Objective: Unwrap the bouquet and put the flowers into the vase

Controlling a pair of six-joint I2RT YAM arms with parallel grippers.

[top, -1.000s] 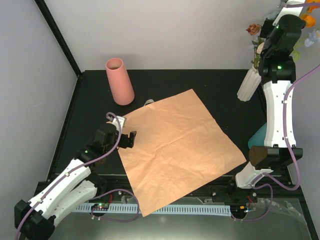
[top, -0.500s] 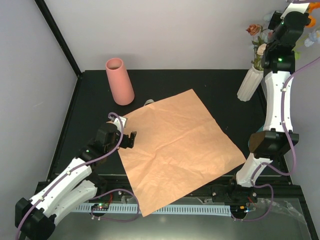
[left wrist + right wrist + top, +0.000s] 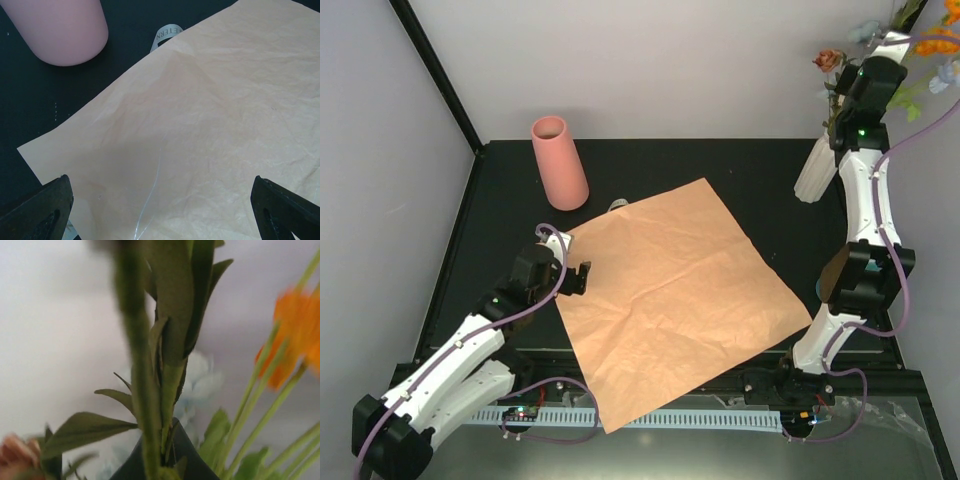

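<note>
The peach-orange paper sheet (image 3: pixel 675 300) of the bouquet lies spread flat on the black table. My left gripper (image 3: pixel 578 278) hovers open over the sheet's left edge; in the left wrist view its fingertips (image 3: pixel 37 210) stand wide apart above the paper (image 3: pixel 210 140). My right gripper (image 3: pixel 888 45) is raised high at the back right, shut on green flower stems (image 3: pixel 167 390). An orange bloom (image 3: pixel 295 340) and a pale blue bloom (image 3: pixel 200 385) show beyond the stems. The white ribbed vase (image 3: pixel 817 168) stands below, with a dusky red bloom (image 3: pixel 828 60) above its neck.
A smooth pink vase (image 3: pixel 558 162) stands at the back left, close to the sheet's left corner. A white label strip (image 3: pixel 167 34) pokes out from under the paper. A teal vase (image 3: pixel 830 272) is partly hidden behind the right arm. The right wall is close to the raised arm.
The right arm has moved down and sideways, carrying the held flowers lower. The left arm and the paper have stayed put.
</note>
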